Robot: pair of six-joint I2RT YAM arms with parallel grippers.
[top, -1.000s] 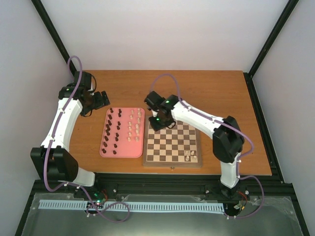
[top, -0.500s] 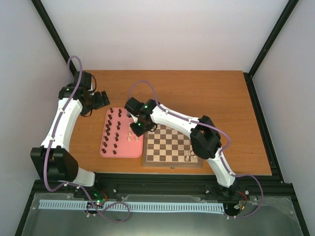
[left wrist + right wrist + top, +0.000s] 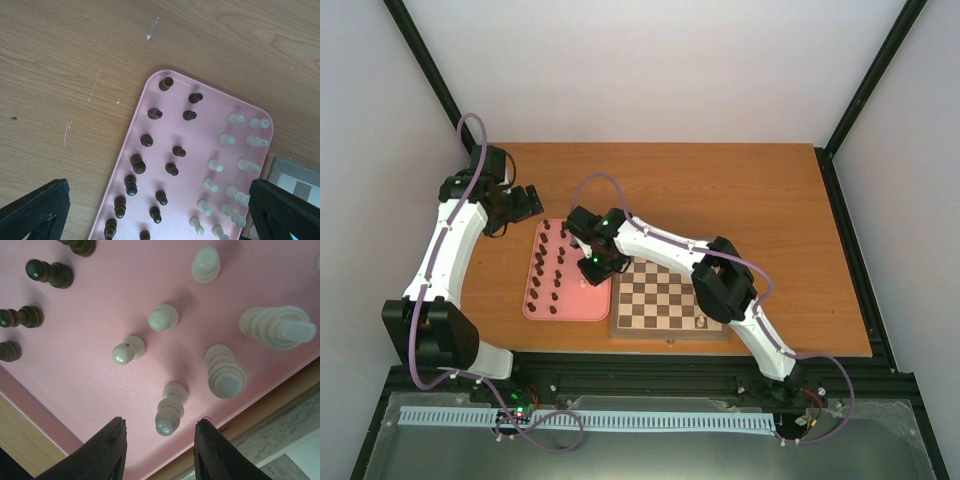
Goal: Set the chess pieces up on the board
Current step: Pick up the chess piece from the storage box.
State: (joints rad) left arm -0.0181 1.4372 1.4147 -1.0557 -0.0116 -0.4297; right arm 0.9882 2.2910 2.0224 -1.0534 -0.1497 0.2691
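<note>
Right pincer [image 3: 160, 452] shifted from board [image 3: 665, 300] to pink tray [image 3: 100, 315], jaws parted, empty, above cream piece [image 3: 168, 415]

Right arm [image 3: 660, 243] stretched leftward, right fingers [image 3: 107, 450] parted; left arm [image 3: 445, 250] bent, left fingers [image 3: 35, 210] parted.
</note>
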